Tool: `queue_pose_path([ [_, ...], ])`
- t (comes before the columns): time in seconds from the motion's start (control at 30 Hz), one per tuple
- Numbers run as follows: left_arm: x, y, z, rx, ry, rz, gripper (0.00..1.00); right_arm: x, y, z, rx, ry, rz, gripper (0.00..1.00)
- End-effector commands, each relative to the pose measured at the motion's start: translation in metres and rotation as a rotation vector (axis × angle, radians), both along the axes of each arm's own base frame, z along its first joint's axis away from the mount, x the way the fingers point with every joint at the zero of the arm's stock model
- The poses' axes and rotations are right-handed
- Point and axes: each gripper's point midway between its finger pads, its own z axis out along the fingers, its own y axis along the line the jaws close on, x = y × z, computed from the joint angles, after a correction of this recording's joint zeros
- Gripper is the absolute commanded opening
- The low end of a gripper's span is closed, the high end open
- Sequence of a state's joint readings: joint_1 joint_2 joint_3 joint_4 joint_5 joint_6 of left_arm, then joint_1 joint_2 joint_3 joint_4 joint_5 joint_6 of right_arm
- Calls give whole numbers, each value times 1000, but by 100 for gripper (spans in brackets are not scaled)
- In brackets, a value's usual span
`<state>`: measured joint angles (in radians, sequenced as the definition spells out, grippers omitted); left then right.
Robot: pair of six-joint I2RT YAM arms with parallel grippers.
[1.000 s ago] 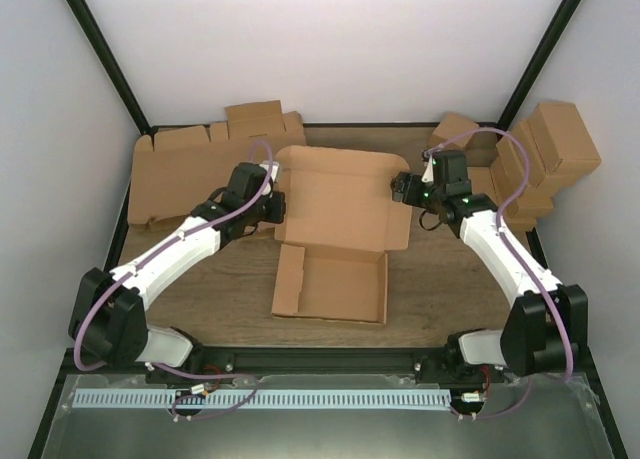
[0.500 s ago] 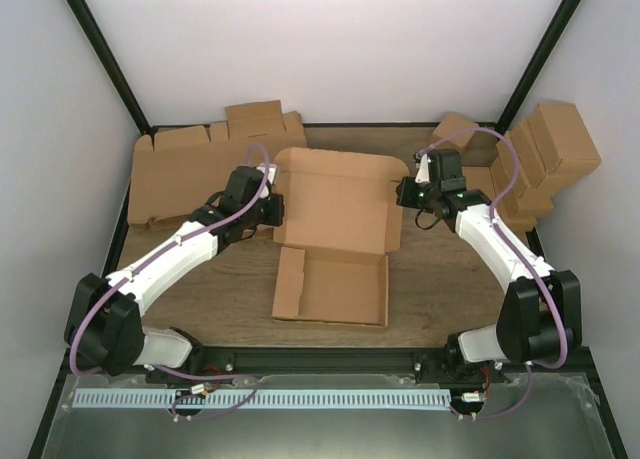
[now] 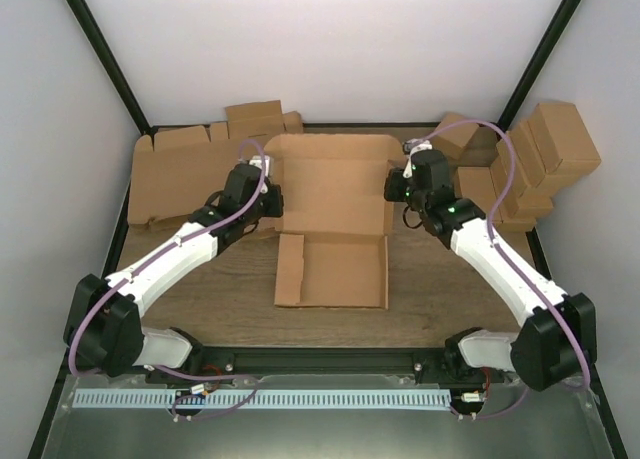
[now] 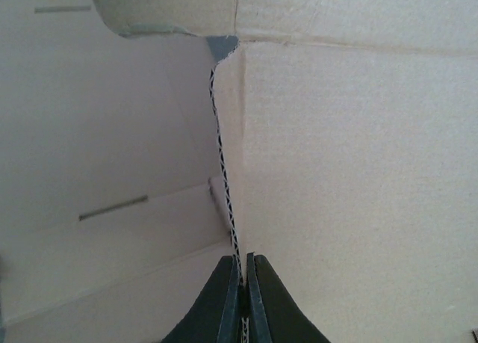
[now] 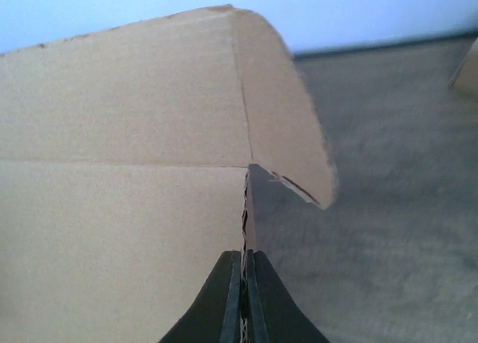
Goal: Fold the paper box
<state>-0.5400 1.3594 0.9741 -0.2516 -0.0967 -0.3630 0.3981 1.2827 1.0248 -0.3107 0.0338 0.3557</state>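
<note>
Left claw (image 4: 243,258), right claw (image 5: 243,255) pinch paper box (image 3: 335,194) edges; only wrist views show it.

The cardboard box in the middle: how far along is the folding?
Early to midway. The paper box is creased into a tray and a lid panel, but lies open. The left gripper and right gripper are each shut on the lid's side edges. Left: raising the flat side flap, tucking tabs, closing the lid.
</note>
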Motion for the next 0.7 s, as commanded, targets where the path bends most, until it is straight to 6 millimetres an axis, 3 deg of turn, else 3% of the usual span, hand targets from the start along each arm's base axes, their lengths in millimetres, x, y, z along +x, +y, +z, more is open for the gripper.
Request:
queue_pose_path([
  [0.0, 14, -26, 60, -202, -198, -36, 4, 5, -7, 76, 50, -305, -86, 1],
  [0.1, 5, -35, 52, -226, -227, -62, 4, -5, -2, 74, 69, -382, -61, 1],
  [0.37, -27, -51, 7, -289, -188, -42, 4, -34, 13, 17, 116, -392, -62, 1],
  [0.67, -54, -53, -23, -296, -98, -55, 4, -51, 7, -5, 130, -380, -47, 1],
])
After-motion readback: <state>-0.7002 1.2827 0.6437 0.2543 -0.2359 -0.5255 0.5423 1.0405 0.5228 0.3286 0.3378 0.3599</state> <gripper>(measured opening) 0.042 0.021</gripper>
